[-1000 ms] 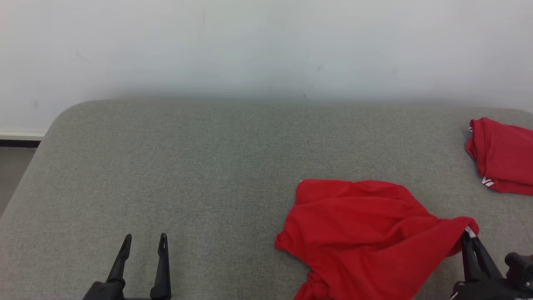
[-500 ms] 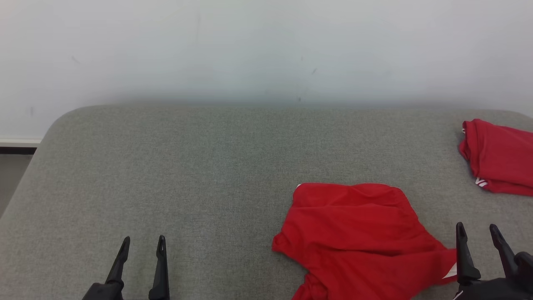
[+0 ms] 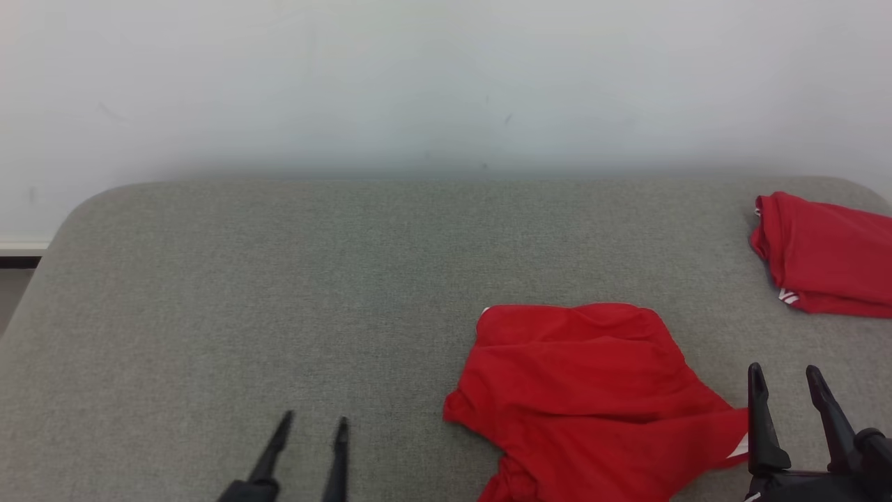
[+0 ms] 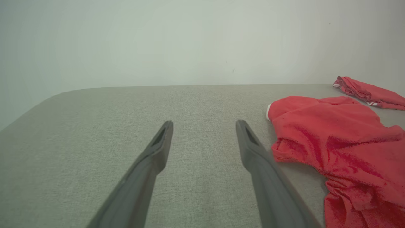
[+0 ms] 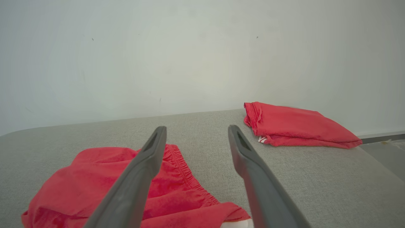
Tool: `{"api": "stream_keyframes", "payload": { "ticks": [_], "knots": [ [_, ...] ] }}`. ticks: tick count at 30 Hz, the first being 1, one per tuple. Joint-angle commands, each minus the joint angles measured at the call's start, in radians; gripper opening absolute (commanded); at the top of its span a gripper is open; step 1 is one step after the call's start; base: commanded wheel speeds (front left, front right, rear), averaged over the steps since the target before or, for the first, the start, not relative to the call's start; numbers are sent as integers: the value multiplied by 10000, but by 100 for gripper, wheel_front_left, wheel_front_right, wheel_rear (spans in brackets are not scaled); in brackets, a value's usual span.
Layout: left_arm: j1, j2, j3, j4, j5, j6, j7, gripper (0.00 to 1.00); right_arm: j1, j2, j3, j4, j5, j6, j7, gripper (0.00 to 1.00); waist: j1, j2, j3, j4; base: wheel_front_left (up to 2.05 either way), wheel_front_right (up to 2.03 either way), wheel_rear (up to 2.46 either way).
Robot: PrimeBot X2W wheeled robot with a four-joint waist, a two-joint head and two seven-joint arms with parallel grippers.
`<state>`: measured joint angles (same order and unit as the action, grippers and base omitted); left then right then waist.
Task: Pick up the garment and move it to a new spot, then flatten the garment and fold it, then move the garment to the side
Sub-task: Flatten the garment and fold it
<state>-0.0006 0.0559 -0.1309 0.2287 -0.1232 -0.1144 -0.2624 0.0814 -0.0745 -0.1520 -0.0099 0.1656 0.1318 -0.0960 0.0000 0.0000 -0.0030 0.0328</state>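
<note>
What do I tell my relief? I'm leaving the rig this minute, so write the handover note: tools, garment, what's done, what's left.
Left tool: open, empty, over the bare grey surface, left of the red garment.
Right tool: open, empty, at that garment's right corner.
Things: the red garment lies crumpled at the front right of the surface, held by neither tool. A second red garment lies folded at the far right.
Done: the garment is set down; it is not yet flattened or folded.
Left: flatten it, fold it, then move it to the side.
</note>
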Motion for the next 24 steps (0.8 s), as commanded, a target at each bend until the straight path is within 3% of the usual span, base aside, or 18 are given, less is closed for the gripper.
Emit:
{"api": "stream_keyframes", "payload": {
  "ticks": [1,11,24],
  "knots": [
    [-213,-37,-445,164,16,-70,-32,100,57,54,58,-23,32,-22,-2,100,0,0,91,-162,0,0,0],
    [-1001,-44,-3347,1706,-313,-145,-32,100,-142,121,114,45,17,-22,-48,100,0,0,441,-745,0,0,0],
    [-2050,-54,-5125,3877,-717,-150,-32,100,-396,167,259,215,44,-22,-183,100,0,0,820,-1181,0,0,0]
  ]
}}
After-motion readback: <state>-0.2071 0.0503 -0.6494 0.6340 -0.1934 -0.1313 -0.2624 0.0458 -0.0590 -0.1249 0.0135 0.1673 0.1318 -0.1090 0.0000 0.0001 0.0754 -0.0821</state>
